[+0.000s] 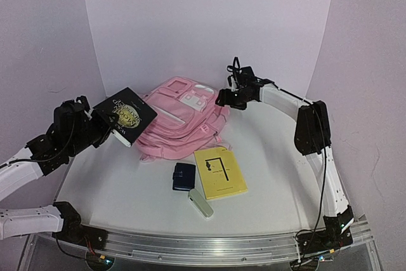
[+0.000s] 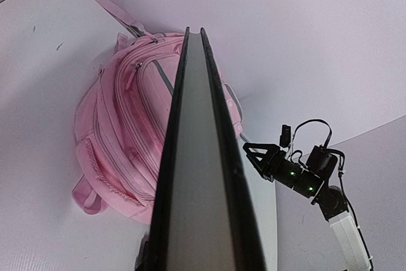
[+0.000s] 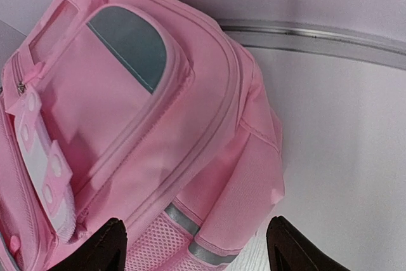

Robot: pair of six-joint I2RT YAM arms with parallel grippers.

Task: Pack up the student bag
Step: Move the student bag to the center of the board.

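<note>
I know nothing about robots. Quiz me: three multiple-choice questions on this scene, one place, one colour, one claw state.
1. Where is the yellow booklet?
A) on the table, in front of the bag
B) inside the bag
C) in the right claw
2. What colour is the bag?
A) blue
B) pink
C) green
3. What is the left claw doing?
A) hanging open, empty
B) gripping a black book
C) pulling a zip
Answers: 1 A, it lies flat on the table; 2 B, its fabric is pink; 3 B, the book is held off the table.
</note>
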